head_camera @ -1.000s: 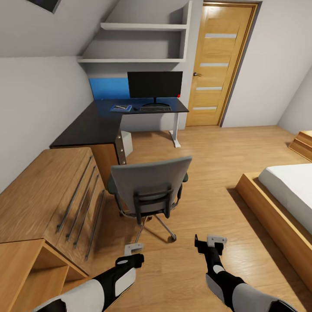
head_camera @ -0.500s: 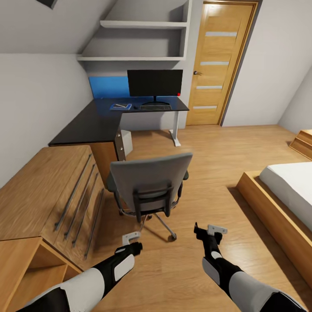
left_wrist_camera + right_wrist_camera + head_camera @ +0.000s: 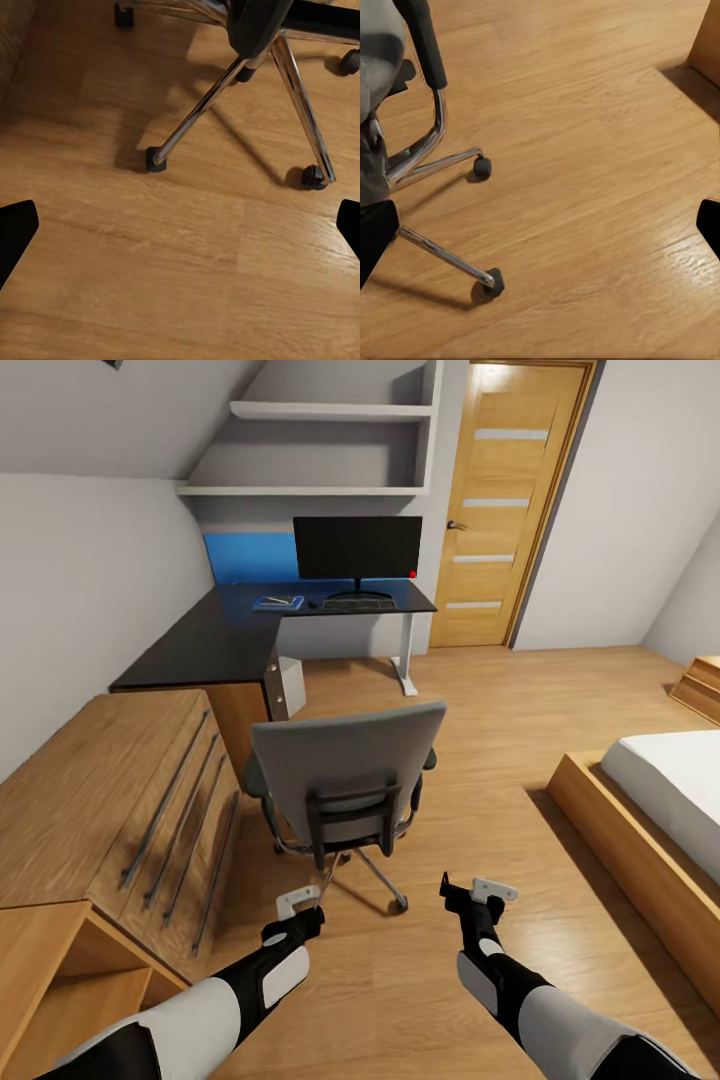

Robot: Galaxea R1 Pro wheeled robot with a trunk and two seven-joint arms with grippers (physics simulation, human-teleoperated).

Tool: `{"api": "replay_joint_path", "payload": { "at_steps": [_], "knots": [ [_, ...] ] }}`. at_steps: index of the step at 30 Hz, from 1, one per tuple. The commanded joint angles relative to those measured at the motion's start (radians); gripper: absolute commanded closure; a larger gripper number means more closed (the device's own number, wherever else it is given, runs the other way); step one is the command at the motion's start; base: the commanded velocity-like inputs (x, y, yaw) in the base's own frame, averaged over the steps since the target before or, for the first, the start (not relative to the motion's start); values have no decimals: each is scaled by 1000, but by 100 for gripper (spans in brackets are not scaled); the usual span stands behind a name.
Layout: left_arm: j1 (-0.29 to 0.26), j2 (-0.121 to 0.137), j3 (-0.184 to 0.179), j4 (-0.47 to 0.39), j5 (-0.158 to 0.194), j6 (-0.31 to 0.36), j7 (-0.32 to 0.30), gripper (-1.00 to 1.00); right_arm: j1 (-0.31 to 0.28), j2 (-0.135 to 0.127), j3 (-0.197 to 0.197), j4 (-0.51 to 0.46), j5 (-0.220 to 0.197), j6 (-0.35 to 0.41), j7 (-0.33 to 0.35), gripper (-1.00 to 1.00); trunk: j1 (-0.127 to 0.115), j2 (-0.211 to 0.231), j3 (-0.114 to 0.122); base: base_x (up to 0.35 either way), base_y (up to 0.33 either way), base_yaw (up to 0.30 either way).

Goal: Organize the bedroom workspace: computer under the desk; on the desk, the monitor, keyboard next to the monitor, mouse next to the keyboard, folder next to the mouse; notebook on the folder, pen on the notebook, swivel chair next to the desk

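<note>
The L-shaped desk (image 3: 215, 645) filled the far left corner, its glossy black tabletop carrying the monitor (image 3: 358, 550) at the far end, with the keyboard (image 3: 358, 603) just in front of the screen. Left of the keyboard lay the blue folder (image 3: 277, 602) with something pale on it, too small to tell apart. The pale computer (image 3: 292, 685) stood under the tabletop.

Nearer, well apart from the desk, the swivel chair (image 3: 345, 780) stood on the wooden floor (image 3: 480, 730) with its grey back towards the robot. It looked bulky but free-rolling on its castors: a push would likely move it easily, yet it could spin or veer if pushed off-centre. The stiff backrest or its black frame seemed the best place to take hold, low enough not to tip it.

The left hand (image 3: 300, 901) and right hand (image 3: 478, 887) hovered low, near the chair's chrome base, both with fingers apart and holding nothing.
</note>
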Motion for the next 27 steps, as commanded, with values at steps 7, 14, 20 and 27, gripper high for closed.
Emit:
{"api": "replay_joint_path", "payload": {
  "at_steps": [7, 14, 20, 27],
  "knots": [
    [-1, 0, -10, 3, 12, -8, 5, -100, 1, 33, 9, 1, 6, -6, -7, -100, 27, -50, -23, 0, 0, 0],
    [-1, -1, -12, 4, 13, -8, 5, -100, 2, 40, 9, 13, 9, -6, -7, -100, 54, -99, -45, 0, 0, 52],
    [-1, -1, -12, 4, 13, -8, 5, -100, 2, 40, 9, 30, 11, -8, -7, -100, 77, -141, -66, 0, 0, 207],
    [-1, -3, -14, 4, 13, -7, 5, -100, 2, 40, 9, 36, 13, -9, -4, -100, 104, -190, -91, 0, 0, 192]
  ]
}}
